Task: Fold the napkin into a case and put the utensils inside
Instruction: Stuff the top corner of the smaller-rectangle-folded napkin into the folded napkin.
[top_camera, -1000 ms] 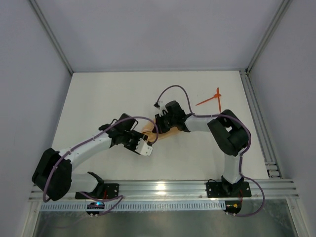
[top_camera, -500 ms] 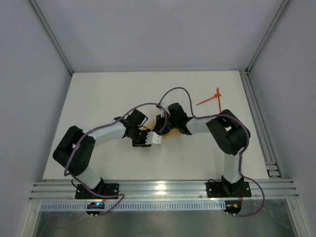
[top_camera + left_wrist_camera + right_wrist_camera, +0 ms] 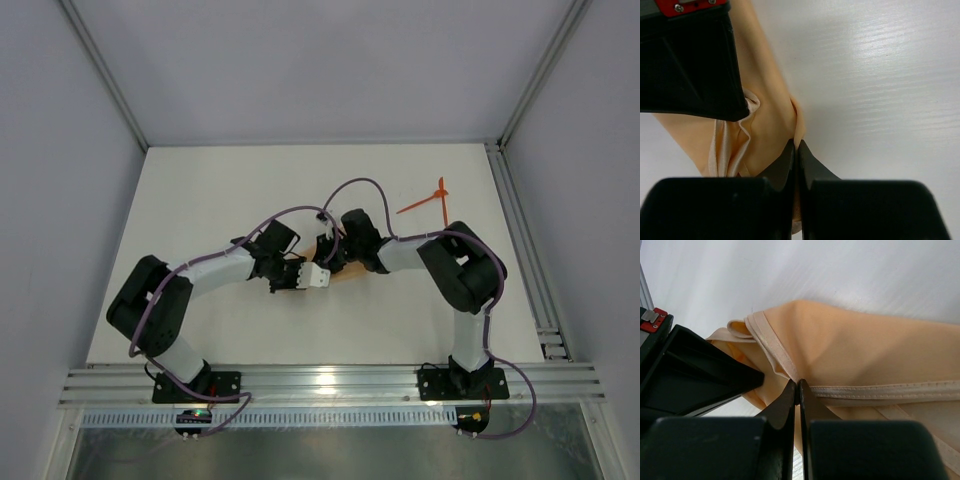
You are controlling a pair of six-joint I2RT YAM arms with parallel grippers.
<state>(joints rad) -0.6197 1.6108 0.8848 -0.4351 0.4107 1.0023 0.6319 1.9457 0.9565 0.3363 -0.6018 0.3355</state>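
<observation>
Peach cloth, left wrist view: the napkin [image 3: 767, 95] lies bunched on the white desk [image 3: 880, 75]. My left pincer [image 3: 796, 150] is clenched on a raised fold at its edge.

Right wrist view: my right pincer [image 3: 798, 387] is pinched tight on the napkin's hemmed border where layers overlap. The left pincer's black body sits just beside it, at left.

Top view: both pincers meet mid-desk over the napkin, which is mostly hidden under them. The two orange-red utensils [image 3: 420, 204] lie crossed on the desk, well apart toward the far right.
</observation>
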